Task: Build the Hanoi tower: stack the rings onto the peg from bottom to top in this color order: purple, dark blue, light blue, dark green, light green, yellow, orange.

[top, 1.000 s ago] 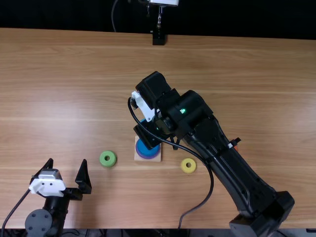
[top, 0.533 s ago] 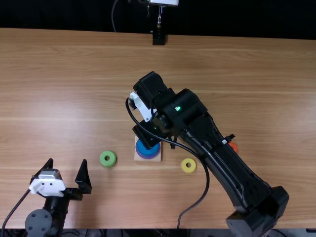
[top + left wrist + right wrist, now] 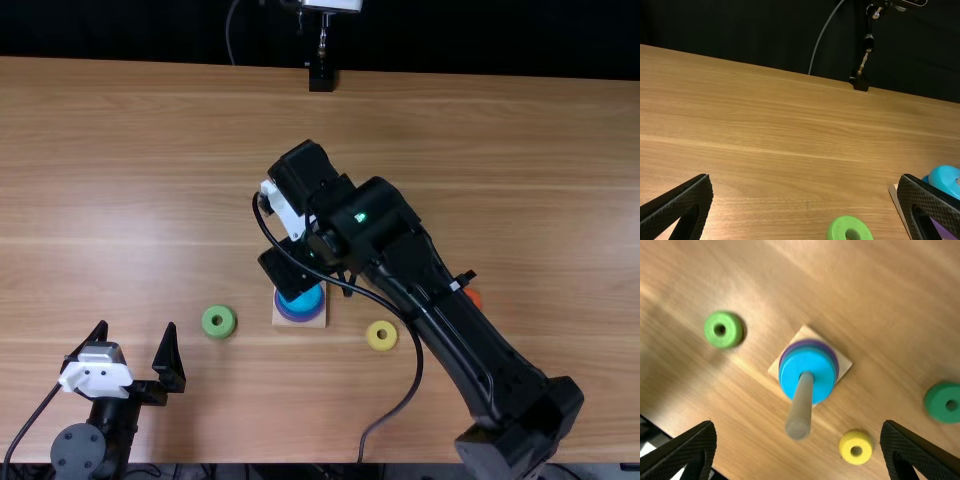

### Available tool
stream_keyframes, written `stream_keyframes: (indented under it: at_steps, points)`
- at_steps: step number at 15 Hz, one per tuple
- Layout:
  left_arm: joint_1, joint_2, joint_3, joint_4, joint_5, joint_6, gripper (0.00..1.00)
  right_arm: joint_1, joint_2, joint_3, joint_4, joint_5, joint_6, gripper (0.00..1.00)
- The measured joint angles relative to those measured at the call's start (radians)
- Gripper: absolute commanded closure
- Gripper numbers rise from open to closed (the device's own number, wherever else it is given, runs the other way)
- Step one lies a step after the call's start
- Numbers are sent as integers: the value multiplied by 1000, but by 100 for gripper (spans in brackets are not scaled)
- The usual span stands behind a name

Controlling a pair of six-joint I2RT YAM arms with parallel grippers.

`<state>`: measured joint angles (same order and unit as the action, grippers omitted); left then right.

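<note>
light blue ring (image 3: 791, 371) on top, dark blue ring (image 3: 925, 178) a sliver beneath, purple ring (image 3: 809, 342) lowest; grey peg (image 3: 800, 412); wooden base (image 3: 844, 363) on table (image 3: 150, 200) | orange ring (image 3: 473, 298) part-hidden by right arm (image 3: 470, 330); dark green ring (image 3: 943, 402) cut off in right wrist view | one peg; three rings stacked; four loose, including light green ring (image 3: 218, 321), yellow ring (image 3: 381, 335) | left gripper (image 3: 136, 327), right gripper (image 3: 290, 268): jaws apart

Bright light on the table (image 3: 150, 200), pale glare (top view, left side), and soft shadows

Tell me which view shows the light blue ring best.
Right wrist view: the light blue ring shows nearly whole, only the peg crossing it. In the top view the right arm covers part; the left wrist view catches it cut off at the edge.
</note>
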<state>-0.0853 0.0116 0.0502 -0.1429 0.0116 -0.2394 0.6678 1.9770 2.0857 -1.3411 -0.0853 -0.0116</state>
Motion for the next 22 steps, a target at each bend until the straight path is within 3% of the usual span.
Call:
stream_keyframes:
  at_steps: [4, 6, 8, 12, 15, 18, 22]
  points:
    - [0, 0, 0, 0, 0, 0, 0, -24, 1, 87, 18, -2, 1, 0]
    - [0, 0, 0, 0, 0, 0, 0, -116, 0, 75, 132, -2, 2, 0]
    - [0, 0, 0, 0, 0, 0, 0, -233, -7, -101, 369, 0, -2, 0]
    - [0, 0, 0, 0, 0, 0, 0, -364, -27, -519, 747, -1, -6, 0]
    - [0, 0, 0, 0, 0, 0, 0, -451, -95, -653, 787, 4, -31, 0]
    - [0, 0, 0, 0, 0, 0, 0, -457, -106, -717, 778, 3, -77, 0]
    - [0, 0, 0, 0, 0, 0, 0, -457, -106, -723, 777, 3, -92, 0]
